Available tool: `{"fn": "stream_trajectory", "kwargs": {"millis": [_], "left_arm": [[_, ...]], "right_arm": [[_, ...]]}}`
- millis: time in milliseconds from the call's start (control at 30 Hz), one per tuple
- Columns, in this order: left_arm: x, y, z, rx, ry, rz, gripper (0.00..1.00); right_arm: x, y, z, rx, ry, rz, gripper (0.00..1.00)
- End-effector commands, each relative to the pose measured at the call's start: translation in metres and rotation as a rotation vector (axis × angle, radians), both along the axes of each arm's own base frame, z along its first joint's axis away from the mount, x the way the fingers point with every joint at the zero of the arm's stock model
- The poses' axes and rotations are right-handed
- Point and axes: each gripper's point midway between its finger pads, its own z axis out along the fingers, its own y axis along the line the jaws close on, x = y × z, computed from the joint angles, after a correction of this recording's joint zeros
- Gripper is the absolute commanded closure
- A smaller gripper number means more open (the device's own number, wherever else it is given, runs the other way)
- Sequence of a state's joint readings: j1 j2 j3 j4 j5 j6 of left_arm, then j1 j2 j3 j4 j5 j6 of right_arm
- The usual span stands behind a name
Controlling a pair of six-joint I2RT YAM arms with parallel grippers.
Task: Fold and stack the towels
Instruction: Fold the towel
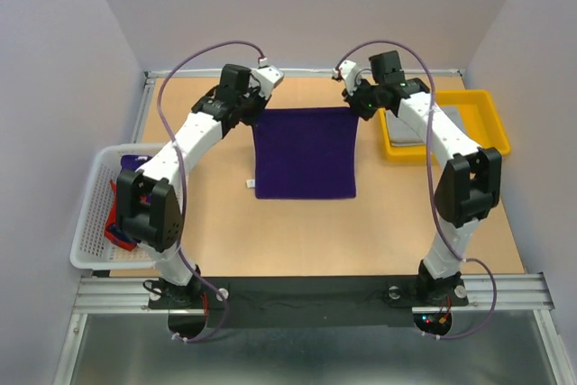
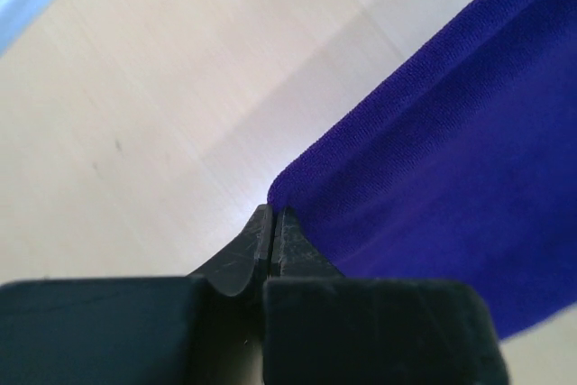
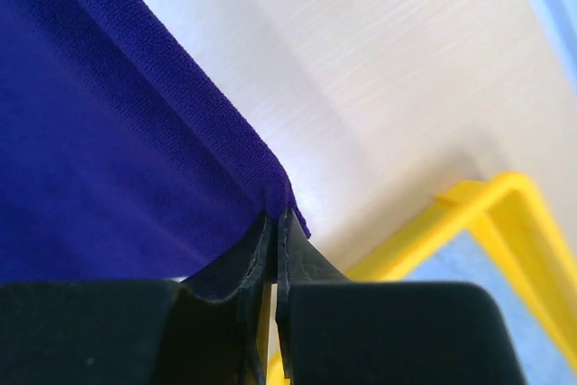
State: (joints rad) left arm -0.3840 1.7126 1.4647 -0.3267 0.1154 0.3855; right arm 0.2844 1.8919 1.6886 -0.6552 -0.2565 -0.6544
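A deep purple towel (image 1: 305, 152) hangs spread out between my grippers over the middle of the table, with a small white tag at its near left corner. My left gripper (image 1: 259, 107) is shut on the towel's far left corner, and the purple cloth (image 2: 451, 178) runs off to the right from the pinched tips (image 2: 273, 214). At the far right corner my right gripper (image 1: 361, 107) is shut on the same towel (image 3: 108, 151), whose edge is nipped between the tips (image 3: 278, 215). A grey towel (image 1: 448, 121) lies in the yellow tray. Another purple towel (image 1: 135, 164) and a red one (image 1: 117, 227) sit in the basket.
The yellow tray (image 1: 491, 132) stands at the right, close beside my right arm; its rim (image 3: 469, 214) shows just past the right fingers. A white mesh basket (image 1: 90, 223) sits at the table's left edge. Walls enclose the back and sides.
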Motion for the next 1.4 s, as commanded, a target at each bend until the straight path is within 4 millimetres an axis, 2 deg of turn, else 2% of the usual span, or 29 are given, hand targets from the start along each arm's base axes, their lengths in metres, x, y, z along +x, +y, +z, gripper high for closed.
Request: {"fn": "stream_trajectory", "kwargs": {"millis": [0, 167, 267, 300, 367, 400, 433, 467, 500, 533, 567, 600, 633, 700, 767, 867, 900, 967, 1000, 1067, 1100, 1133, 1167, 1200, 1233, 1267, 1300, 1367], "left_arm": [[-0.006, 0.017, 0.094, -0.045, -0.218, 0.029, 1.0], [-0.025, 0.02, 0.132, -0.079, -0.304, 0.03, 1.0], [-0.045, 0.019, 0.155, -0.119, -0.37, 0.018, 1.0], [-0.058, 0.019, 0.163, -0.139, -0.394, 0.008, 1.0], [-0.072, 0.019, 0.174, -0.166, -0.43, -0.001, 1.0], [-0.086, 0.021, 0.18, -0.182, -0.455, -0.01, 1.0], [-0.095, 0.018, 0.184, -0.198, -0.471, -0.025, 1.0], [-0.102, 0.018, 0.181, -0.203, -0.471, -0.029, 1.0], [-0.114, 0.021, 0.192, -0.226, -0.502, -0.036, 1.0], [-0.121, 0.02, 0.195, -0.238, -0.51, -0.044, 1.0], [-0.127, 0.018, 0.197, -0.256, -0.513, -0.056, 1.0], [-0.136, 0.019, 0.198, -0.267, -0.514, -0.064, 1.0], [-0.143, 0.013, 0.199, -0.293, -0.505, -0.091, 1.0], [-0.152, 0.011, 0.197, -0.32, -0.489, -0.111, 1.0], [-0.154, 0.007, 0.186, -0.338, -0.451, -0.115, 1.0], [-0.138, 0.005, 0.148, -0.309, -0.361, -0.056, 1.0], [-0.126, 0.002, 0.124, -0.286, -0.293, -0.029, 1.0], [-0.111, 0.001, 0.093, -0.257, -0.21, -0.004, 1.0], [-0.092, 0.001, 0.063, -0.233, -0.127, 0.031, 1.0], [-0.072, 0.003, 0.031, -0.197, -0.038, 0.083, 1.0], [-0.052, -0.001, 0.001, -0.164, 0.042, 0.105, 1.0], [-0.045, 0.004, -0.017, -0.137, 0.101, 0.141, 1.0], [-0.036, 0.004, -0.032, -0.113, 0.138, 0.156, 1.0], [-0.018, 0.0, -0.054, -0.083, 0.18, 0.174, 1.0], [-0.009, 0.003, -0.064, -0.065, 0.187, 0.195, 1.0], [-0.001, 0.004, -0.071, -0.052, 0.191, 0.211, 1.0], [0.012, 0.003, -0.08, -0.038, 0.193, 0.223, 1.0], [0.028, 0.006, -0.082, -0.046, 0.172, 0.243, 1.0]], "right_arm": [[0.007, -0.014, 0.1, 0.038, -0.231, -0.053, 1.0], [-0.01, -0.019, 0.131, 0.059, -0.295, -0.057, 1.0], [-0.027, -0.02, 0.147, 0.087, -0.319, -0.05, 1.0], [-0.039, -0.021, 0.162, 0.107, -0.349, -0.044, 0.99], [-0.053, -0.019, 0.166, 0.133, -0.348, -0.023, 0.99], [-0.061, -0.019, 0.172, 0.147, -0.361, -0.013, 1.0], [-0.075, -0.019, 0.189, 0.171, -0.398, 0.006, 0.99], [-0.084, -0.02, 0.191, 0.178, -0.403, 0.011, 1.0], [-0.091, -0.02, 0.196, 0.189, -0.414, 0.018, 0.99], [-0.098, -0.019, 0.203, 0.203, -0.43, 0.031, 1.0], [-0.113, -0.021, 0.218, 0.219, -0.47, 0.044, 1.0], [-0.119, -0.02, 0.219, 0.225, -0.473, 0.056, 0.99], [-0.13, -0.022, 0.23, 0.236, -0.506, 0.065, 0.99], [-0.139, -0.022, 0.229, 0.242, -0.508, 0.077, 0.99], [-0.145, -0.02, 0.226, 0.252, -0.503, 0.093, 0.99], [-0.136, -0.019, 0.198, 0.237, -0.432, 0.077, 0.99], [-0.125, -0.02, 0.179, 0.22, -0.38, 0.047, 0.99], [-0.111, -0.021, 0.153, 0.194, -0.315, 0.018, 0.99], [-0.097, -0.02, 0.126, 0.165, -0.247, 0.001, 0.99], [-0.084, -0.018, 0.1, 0.139, -0.188, -0.01, 0.99], [-0.074, -0.017, 0.084, 0.122, -0.152, -0.017, 1.0], [-0.06, -0.016, 0.058, 0.096, -0.097, -0.026, 1.0], [-0.053, -0.014, 0.04, 0.082, -0.062, -0.03, 0.99], [-0.043, -0.013, 0.031, 0.074, -0.054, -0.036, 1.0], [-0.032, -0.014, 0.0, 0.044, 0.001, -0.054, 0.99], [-0.025, -0.014, -0.012, 0.034, 0.015, -0.058, 0.99], [-0.014, -0.012, -0.014, 0.032, 0.004, -0.063, 0.99], [0.003, -0.012, -0.036, 0.013, 0.025, -0.078, 0.99]]}}
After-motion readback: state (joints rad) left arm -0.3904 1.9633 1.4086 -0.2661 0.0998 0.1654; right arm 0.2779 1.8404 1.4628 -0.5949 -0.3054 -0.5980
